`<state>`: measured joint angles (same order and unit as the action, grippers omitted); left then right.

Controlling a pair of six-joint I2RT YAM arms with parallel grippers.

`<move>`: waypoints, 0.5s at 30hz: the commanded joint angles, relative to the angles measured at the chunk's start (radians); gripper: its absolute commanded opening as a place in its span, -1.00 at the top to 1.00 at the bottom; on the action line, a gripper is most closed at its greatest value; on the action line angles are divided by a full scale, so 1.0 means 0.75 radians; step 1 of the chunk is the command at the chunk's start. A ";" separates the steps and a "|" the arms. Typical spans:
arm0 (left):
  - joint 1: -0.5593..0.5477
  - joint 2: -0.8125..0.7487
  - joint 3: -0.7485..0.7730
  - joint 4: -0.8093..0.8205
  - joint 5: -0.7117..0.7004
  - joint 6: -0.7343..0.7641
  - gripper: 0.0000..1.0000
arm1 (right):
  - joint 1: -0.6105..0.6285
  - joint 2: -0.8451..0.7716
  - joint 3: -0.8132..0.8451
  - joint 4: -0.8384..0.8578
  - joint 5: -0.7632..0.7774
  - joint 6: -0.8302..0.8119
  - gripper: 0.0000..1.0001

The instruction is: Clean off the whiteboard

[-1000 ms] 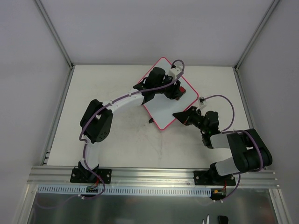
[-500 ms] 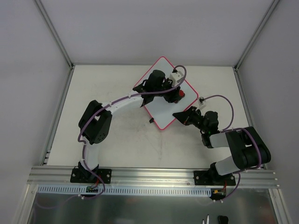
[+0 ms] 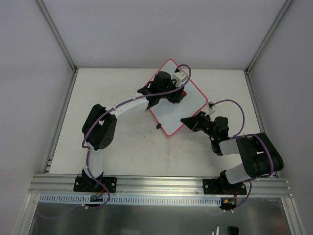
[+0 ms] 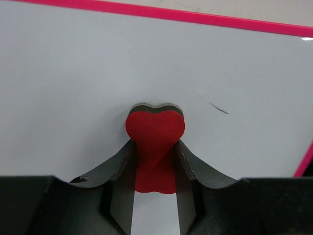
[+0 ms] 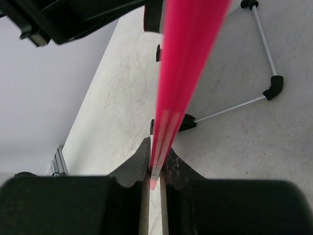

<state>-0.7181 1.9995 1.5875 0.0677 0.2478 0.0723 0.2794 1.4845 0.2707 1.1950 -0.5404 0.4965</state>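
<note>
The whiteboard (image 3: 182, 108), white with a pink-red rim, lies tilted like a diamond at the table's middle back. My left gripper (image 3: 180, 95) is shut on the red bow-shaped eraser (image 4: 155, 142), pressed on the board's white face (image 4: 73, 88). One short dark stroke (image 4: 219, 108) shows to the eraser's right. My right gripper (image 3: 188, 120) is shut on the board's near right rim, seen edge-on as a pink strip (image 5: 183, 73) between its fingers.
A thin metal stand leg with black joints (image 5: 272, 88) is behind the board. A small black clip (image 3: 158, 126) sits at the board's near left edge. Grey walls enclose the table on three sides.
My left gripper slid the eraser across the board, first a little toward the near side, then back left toward the middle. My right gripper has kept still on the rim.
</note>
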 commanded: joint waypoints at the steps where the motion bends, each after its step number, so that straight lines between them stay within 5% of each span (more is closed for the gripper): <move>1: 0.055 0.095 0.013 -0.117 -0.195 -0.064 0.53 | 0.057 -0.022 0.046 0.448 -0.208 -0.132 1.00; 7: 0.111 0.077 -0.008 -0.117 -0.136 -0.084 0.55 | 0.057 -0.020 0.050 0.448 -0.210 -0.128 1.00; 15: -0.028 0.040 -0.024 -0.109 -0.113 0.010 0.56 | 0.057 -0.014 0.054 0.450 -0.218 -0.128 1.00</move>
<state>-0.6563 2.0148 1.5902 0.0372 0.1459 0.0284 0.2802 1.4845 0.2710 1.2076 -0.5514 0.4885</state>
